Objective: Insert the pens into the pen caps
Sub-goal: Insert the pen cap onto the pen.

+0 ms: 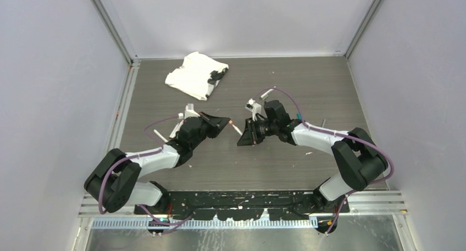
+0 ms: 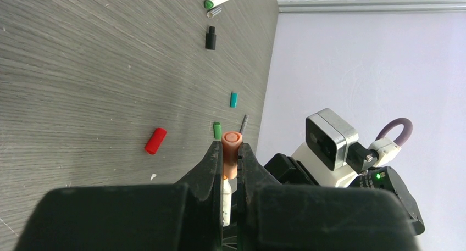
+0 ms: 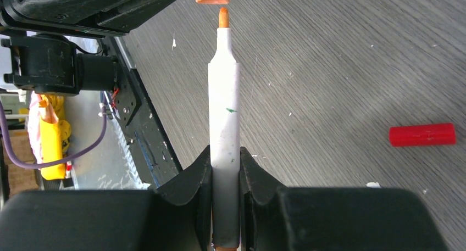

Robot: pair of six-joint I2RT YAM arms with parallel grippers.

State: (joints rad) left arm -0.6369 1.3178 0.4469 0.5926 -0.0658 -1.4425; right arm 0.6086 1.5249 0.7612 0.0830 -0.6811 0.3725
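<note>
Two end effectors faced each other above the table (image 1: 308,86): the left end effector (image 2: 231,149) clamped the salmon pink cap (image 2: 232,137), the right end effector (image 3: 225,152) a white pen (image 3: 224,97) low on its barrel, orange tip just short of the cap. Both looked light, rigid and slick, so a firm barrel grip seemed wise.

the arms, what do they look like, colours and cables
Both match: the left arm and right arm have white links between bulky black joints, with a purple cable looping along each. The left gripper and right gripper are matte black, each with two tapered fingers.
</note>
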